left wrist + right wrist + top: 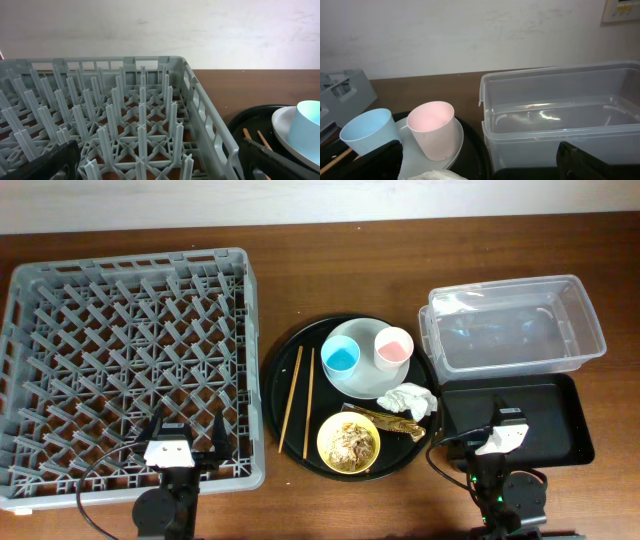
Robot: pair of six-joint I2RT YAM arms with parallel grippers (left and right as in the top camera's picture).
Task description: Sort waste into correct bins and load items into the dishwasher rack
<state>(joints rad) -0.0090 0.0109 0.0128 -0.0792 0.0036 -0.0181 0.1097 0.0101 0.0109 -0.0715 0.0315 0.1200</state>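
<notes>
Progress is nil, we judge; rack at left, tub and black bin at right hold nothing; blue cup, pink cup, plate, bowl of scraps, chopsticks, napkin and wrapper sit on the round tray at centre; left gripper and right gripper gape wide, gripping nothing.

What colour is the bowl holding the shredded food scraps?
The bowl is yellow; the overhead view shows it best.

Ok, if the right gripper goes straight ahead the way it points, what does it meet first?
Probably the near wall of the clear tub, depth unclear; the pink cup sits left of that line.
</notes>
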